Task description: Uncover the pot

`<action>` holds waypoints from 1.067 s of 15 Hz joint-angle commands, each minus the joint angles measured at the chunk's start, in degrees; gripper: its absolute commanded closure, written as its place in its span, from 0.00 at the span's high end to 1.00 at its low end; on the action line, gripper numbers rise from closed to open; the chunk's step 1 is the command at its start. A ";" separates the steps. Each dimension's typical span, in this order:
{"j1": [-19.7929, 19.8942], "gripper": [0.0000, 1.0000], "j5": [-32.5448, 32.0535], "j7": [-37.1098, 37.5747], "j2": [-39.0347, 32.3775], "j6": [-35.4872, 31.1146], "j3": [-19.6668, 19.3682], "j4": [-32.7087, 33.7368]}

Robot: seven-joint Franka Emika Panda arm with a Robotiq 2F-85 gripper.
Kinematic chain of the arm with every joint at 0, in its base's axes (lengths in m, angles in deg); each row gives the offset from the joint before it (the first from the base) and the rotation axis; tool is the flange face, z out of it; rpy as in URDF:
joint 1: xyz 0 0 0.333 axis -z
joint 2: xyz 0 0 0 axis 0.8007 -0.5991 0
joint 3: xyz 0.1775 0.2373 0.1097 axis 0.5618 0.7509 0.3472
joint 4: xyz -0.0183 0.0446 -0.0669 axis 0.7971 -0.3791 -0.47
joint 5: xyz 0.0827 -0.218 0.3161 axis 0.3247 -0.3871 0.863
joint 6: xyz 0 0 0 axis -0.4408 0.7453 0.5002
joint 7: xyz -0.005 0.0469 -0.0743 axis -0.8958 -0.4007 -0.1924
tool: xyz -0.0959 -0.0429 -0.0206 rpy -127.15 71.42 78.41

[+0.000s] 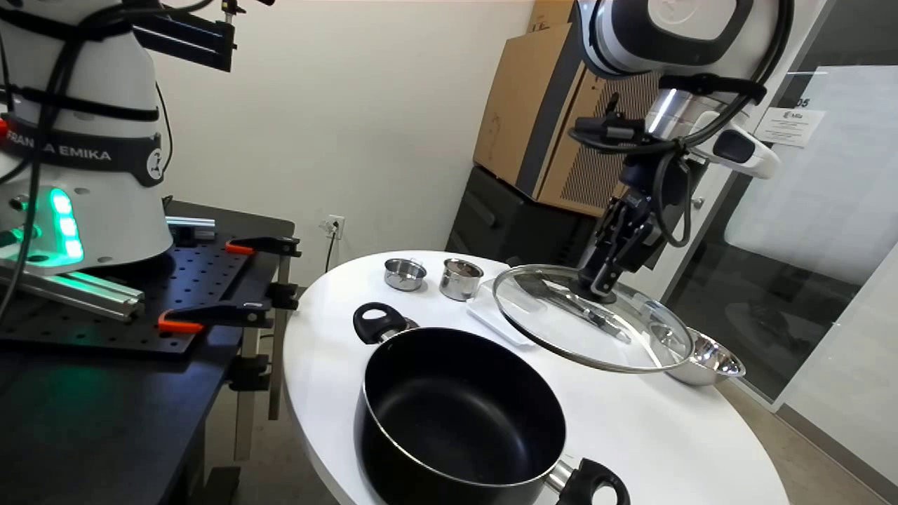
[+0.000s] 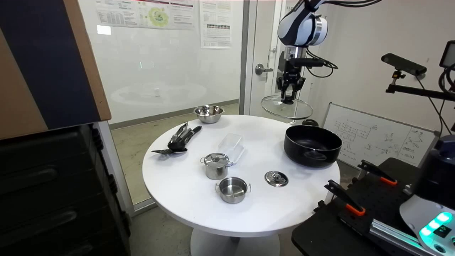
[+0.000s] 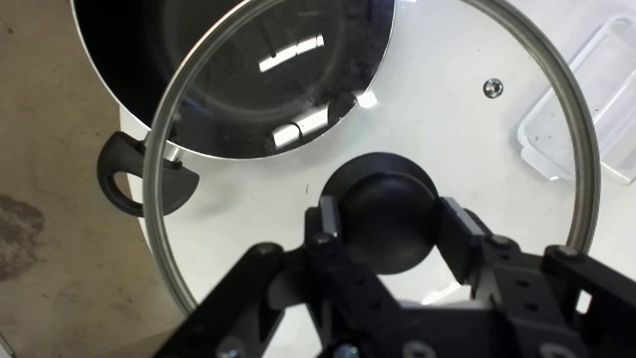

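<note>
Edges of the desk [image 2: 270, 209] go by the layout in an exterior view with the cardboard box [image 2: 53, 64] on dark bins [image 2: 53, 199] at far left, both cut off by the frame. Desk is round, so edges only.

Left edge: pile of kitchen utensils [image 2: 178, 144]. Back left edge: shiny steel bowl [image 2: 209, 118], upright. Around the middle: clear plastic box [image 2: 231, 144]. In front of it: small lidded pot [image 2: 217, 172], upright. Just beside that, nearer the front edge: small open pot [image 2: 233, 193]. Right of those: small metal lid [image 2: 276, 178], flat on the desk.

Back right edge: claw [image 2: 288, 96] up in the air, pointing down, clamped on the knob [image 3: 387, 223] of the glass lid [image 2: 284, 111]; wrist view shows a finger either side of it. Glass lid is off the desk, slightly tilted, right side lower. It shows apart from the black pot [image 2: 298, 153] in both exterior views; in wrist view it overlaps part of the pot's mouth.

Right edge: black pot sits upright on the desk, uncovered, dark inside showing. One handle [image 2: 310, 122] faces the back edge.

Off the right edge: robot base [image 2: 430, 213] on a black stand [image 2: 327, 231], green lights on.
</note>
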 commanded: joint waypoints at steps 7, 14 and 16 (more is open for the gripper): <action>-0.19 0.25 1.65 2.98 -4.29 1.27 0.18 2.50; -0.94 0.25 3.91 8.86 -8.71 1.12 0.79 9.67; -1.51 0.25 4.06 11.09 -10.98 1.06 0.84 12.04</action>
